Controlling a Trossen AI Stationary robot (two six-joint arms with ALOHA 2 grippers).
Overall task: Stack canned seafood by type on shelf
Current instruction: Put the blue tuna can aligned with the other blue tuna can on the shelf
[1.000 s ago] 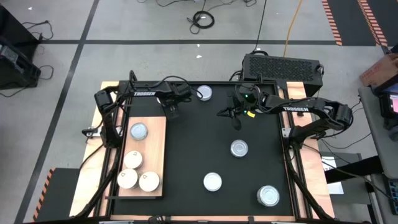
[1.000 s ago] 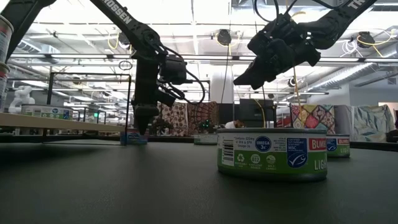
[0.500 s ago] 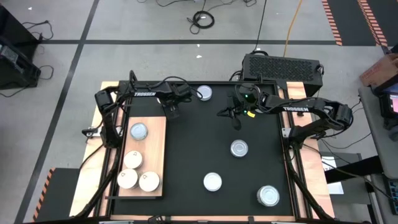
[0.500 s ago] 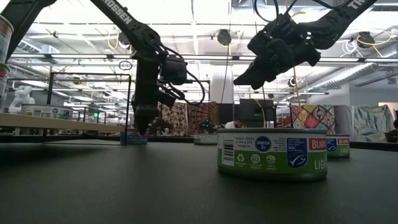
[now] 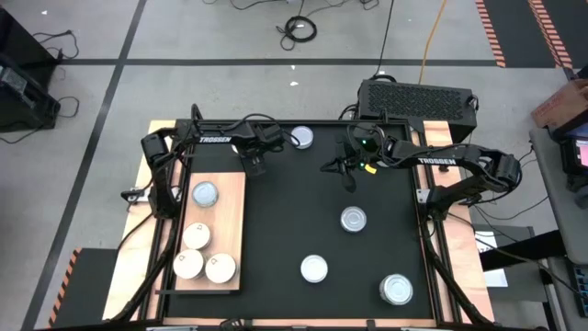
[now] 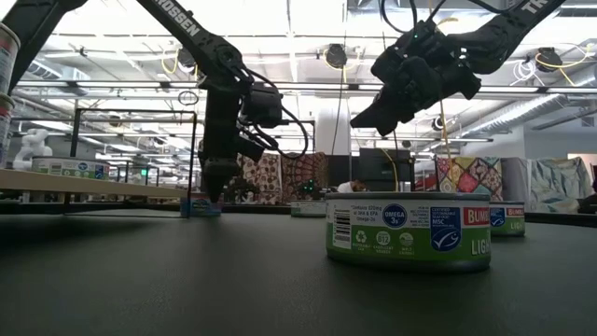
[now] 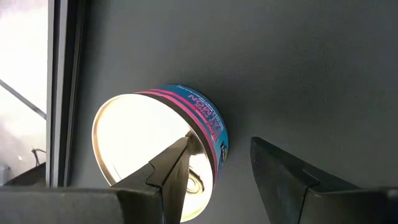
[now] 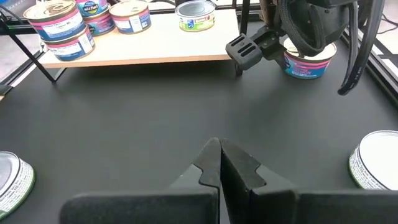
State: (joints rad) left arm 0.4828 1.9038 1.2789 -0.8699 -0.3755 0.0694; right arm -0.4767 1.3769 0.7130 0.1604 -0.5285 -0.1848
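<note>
My left gripper point(image 5: 254, 167) stands open and points steeply down, just off the far end of the raised wooden shelf point(image 5: 230, 198). Right below it a pink-and-blue tin with a cream top point(image 7: 149, 143) stands on the black mat; the arm hides it in the high view. The shelf bears a silver-topped tin point(image 5: 204, 194) and five cream-topped ones point(image 5: 197, 235). More tins stand on the mat: one at the far edge point(image 5: 302, 138), one right of the middle point(image 5: 354, 219), two near the front point(image 5: 314, 268). My right gripper point(image 5: 349, 179) hangs shut in the air over the mat. My left gripper has one finger point(image 7: 174, 165) in front of the tin's top rim point(image 7: 198, 138) in its wrist view, and the other finger stands clear of the label side. I cannot tell whether that finger touches the rim. The tin stands flat on the mat.
A black box point(image 5: 418, 97) stands behind the table's far right corner. The shelf stands on thin legs point(image 8: 238, 65) above the mat. Bare mat point(image 5: 294, 202) lies between the shelf and the loose tins. Cables hang from both arms.
</note>
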